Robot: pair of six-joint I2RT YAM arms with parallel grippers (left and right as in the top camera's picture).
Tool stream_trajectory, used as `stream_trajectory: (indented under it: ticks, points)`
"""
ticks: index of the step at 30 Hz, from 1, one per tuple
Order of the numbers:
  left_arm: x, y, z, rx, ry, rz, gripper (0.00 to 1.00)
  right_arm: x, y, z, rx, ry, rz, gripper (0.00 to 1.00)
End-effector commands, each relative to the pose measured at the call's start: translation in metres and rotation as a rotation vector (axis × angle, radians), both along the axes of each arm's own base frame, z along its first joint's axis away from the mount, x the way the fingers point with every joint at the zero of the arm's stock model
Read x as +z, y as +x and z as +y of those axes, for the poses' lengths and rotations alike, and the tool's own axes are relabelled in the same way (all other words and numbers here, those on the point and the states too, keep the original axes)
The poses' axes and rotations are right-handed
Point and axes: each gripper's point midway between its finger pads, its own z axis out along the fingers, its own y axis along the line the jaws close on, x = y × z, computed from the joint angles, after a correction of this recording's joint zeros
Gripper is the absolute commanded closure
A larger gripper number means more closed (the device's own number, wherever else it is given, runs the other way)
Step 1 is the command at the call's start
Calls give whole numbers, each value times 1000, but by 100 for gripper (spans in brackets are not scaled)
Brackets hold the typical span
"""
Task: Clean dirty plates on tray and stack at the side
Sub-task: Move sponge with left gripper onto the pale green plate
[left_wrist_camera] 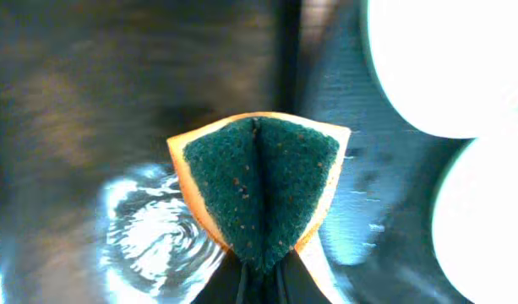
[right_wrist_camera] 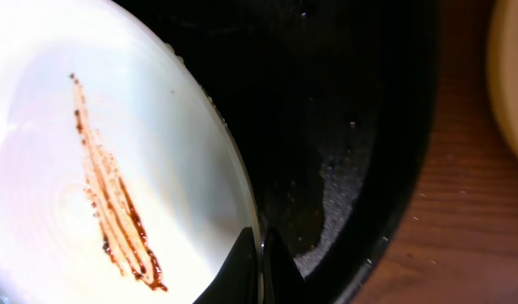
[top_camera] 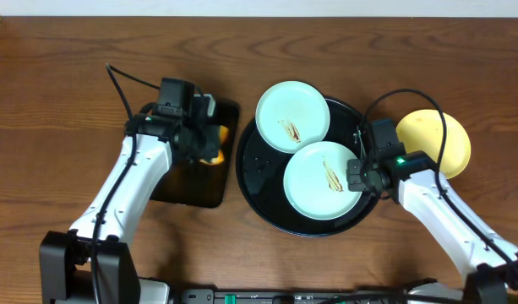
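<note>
Only the tips of my left gripper [left_wrist_camera: 260, 283] show, clamped on a folded sponge [left_wrist_camera: 259, 190] over the small tray [top_camera: 187, 190]. My right gripper [right_wrist_camera: 260, 270] sits nearly closed at the near green plate [top_camera: 309, 194]'s edge; whether it pinches the rim I cannot tell. That plate lies in the round tray [top_camera: 259, 181], its long brown smear [right_wrist_camera: 115, 198] slanting toward that gripper, and the yellow plate [top_camera: 419, 131] sits beside the tray, partly hidden by my arm and cable.

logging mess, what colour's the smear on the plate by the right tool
Dark brown smear on the mint-green plate; clearest in the right wrist view.
</note>
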Motion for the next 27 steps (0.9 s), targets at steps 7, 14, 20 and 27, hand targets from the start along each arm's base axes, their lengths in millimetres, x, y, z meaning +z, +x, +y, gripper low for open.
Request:
stream_trajectory:
  ticks: [7,14,20,27]
  points:
    - [23,-28,-97,-274,-188,-41,92,-38,-9,14,7,63,124,99]
    - [4,-43,-152,-355,-120,-63,92,-49,-15,14,1,60,166,99]
    - [-17,-58,-200,-407,-156,-47,92,-49,-15,16,4,73,170,99]
    - [-49,-65,-230,-321,-200,36,92,-49,-16,16,4,72,173,99]
